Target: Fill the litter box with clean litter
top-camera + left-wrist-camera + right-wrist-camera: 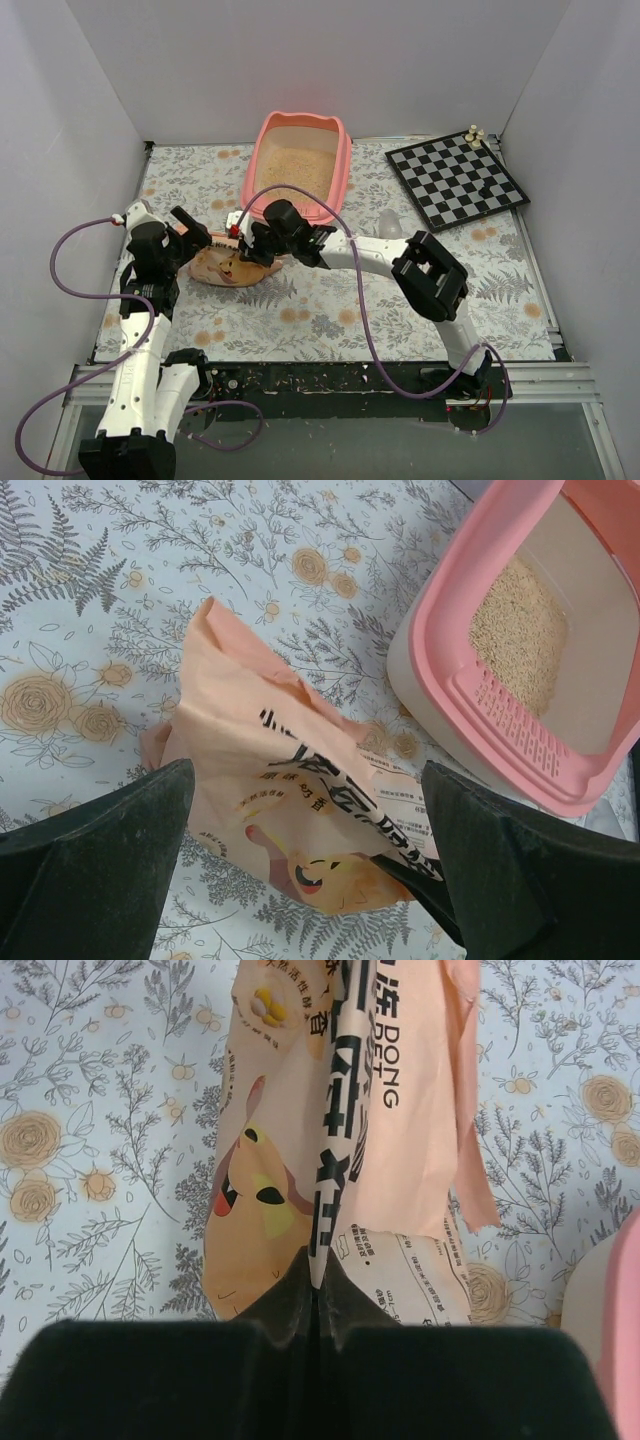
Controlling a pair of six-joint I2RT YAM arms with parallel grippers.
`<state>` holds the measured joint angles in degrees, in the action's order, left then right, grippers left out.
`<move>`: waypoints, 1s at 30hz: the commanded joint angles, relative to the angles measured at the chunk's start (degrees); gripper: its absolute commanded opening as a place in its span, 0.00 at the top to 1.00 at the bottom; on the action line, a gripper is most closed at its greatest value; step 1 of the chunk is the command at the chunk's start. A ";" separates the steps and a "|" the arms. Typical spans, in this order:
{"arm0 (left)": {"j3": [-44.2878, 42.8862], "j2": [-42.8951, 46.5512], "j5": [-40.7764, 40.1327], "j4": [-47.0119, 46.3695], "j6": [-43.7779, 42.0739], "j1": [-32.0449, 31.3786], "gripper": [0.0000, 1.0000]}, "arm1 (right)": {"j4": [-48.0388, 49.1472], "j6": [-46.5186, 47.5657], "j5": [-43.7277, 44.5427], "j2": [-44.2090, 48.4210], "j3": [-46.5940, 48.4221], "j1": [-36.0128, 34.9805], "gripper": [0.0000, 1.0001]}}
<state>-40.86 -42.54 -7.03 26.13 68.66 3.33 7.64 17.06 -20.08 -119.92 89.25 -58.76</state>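
Observation:
The pink litter box stands at the back middle, with pale beige clean litter inside; both show in the left wrist view, box and litter. An orange-tan printed bag lies slack on the table in front of the box. My right gripper is shut on a fold of the bag, pinching it between its fingertips. My left gripper is open, its fingers wide apart on either side of the bag, above it and not touching.
A black-and-white chessboard with a few pieces lies at the back right. A clear plastic object sits right of the box. White walls close in the back and sides. A floral cloth covers the table.

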 commanded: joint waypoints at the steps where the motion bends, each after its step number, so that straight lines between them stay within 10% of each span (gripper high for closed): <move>1: -0.27 0.53 0.35 -1.08 -0.11 -0.17 0.02 | 0.71 0.52 -1.89 4.51 -4.25 1.02 0.99; 10: -2.73 1.06 3.85 0.41 0.42 -0.26 0.02 | -3.23 1.48 -3.13 22.16 -22.44 4.01 0.99; 30: 5.61 -6.49 53.34 -5.38 13.86 -0.26 0.02 | -10.45 3.07 0.92 47.76 -43.99 4.53 0.99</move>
<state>-36.73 -47.37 36.01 24.49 78.13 3.25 -1.63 19.90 -17.98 -74.35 44.86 -54.24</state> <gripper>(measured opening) 0.981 0.020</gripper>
